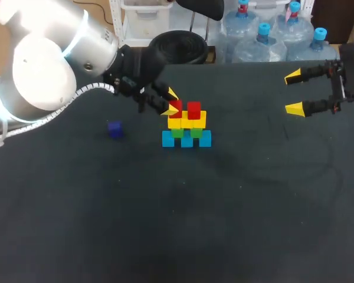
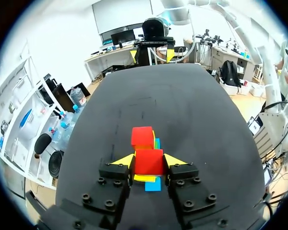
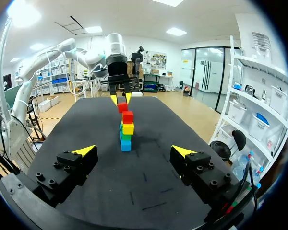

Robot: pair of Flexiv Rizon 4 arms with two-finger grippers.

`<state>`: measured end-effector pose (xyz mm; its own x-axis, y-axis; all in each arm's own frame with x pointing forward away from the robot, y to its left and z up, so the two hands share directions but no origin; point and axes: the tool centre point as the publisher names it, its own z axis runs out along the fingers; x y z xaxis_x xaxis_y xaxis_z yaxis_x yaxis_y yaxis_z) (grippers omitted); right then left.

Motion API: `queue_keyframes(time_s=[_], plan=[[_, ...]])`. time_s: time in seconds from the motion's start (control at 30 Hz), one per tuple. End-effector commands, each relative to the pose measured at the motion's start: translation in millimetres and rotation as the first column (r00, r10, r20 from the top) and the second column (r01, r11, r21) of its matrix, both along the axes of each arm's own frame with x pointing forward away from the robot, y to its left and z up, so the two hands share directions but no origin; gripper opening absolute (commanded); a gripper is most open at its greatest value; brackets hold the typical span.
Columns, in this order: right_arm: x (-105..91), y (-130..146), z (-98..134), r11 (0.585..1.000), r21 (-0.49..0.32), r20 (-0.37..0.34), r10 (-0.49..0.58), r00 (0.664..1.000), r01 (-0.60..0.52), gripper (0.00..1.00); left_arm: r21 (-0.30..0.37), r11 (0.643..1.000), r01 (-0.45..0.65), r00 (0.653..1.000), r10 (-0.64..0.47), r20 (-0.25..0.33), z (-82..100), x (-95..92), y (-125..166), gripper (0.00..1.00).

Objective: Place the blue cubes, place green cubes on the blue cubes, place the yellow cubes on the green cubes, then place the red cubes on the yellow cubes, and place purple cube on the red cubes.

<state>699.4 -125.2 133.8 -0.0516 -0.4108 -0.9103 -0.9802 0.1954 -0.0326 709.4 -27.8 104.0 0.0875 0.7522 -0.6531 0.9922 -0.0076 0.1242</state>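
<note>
A cube stack stands mid-table: blue cubes [image 1: 186,140] at the bottom, green cubes [image 1: 177,133] on them, yellow cubes [image 1: 192,120] above. One red cube [image 1: 193,109] rests on the yellow layer. My left gripper [image 1: 170,104] is shut on a second red cube [image 1: 175,108] beside the first, at the stack's top left. In the left wrist view this held red cube [image 2: 149,161] sits between the yellow tips of the left gripper [image 2: 149,160], with the other red cube [image 2: 142,136] just ahead. A purple cube [image 1: 114,129] lies alone left of the stack. My right gripper [image 1: 294,92] hangs open at the far right, holding nothing.
The black table [image 1: 236,212] stretches wide around the stack. In the right wrist view the stack [image 3: 126,129] stands well ahead of the right gripper [image 3: 133,151], with my left gripper [image 3: 120,98] above it.
</note>
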Motion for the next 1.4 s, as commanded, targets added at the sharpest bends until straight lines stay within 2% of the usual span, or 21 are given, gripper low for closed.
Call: queue_keyframes(time_s=[0.03, 1.4], plan=[[0.2, 0.5, -0.4, 1.0, 0.0, 0.001, 0.0, 1.0, 0.0, 1.0, 0.01, 1.0, 0.013, 1.0, -0.013, -0.01, 1.4, 7.6, -5.9, 0.0], [0.2, 0.5, -0.4, 1.0, 0.0, 0.001, 0.0, 1.0, 0.0, 1.0, 0.02, 0.999, 0.028, 0.999, -0.028, -0.026, -6.1, 12.6, -10.9, 0.0]])
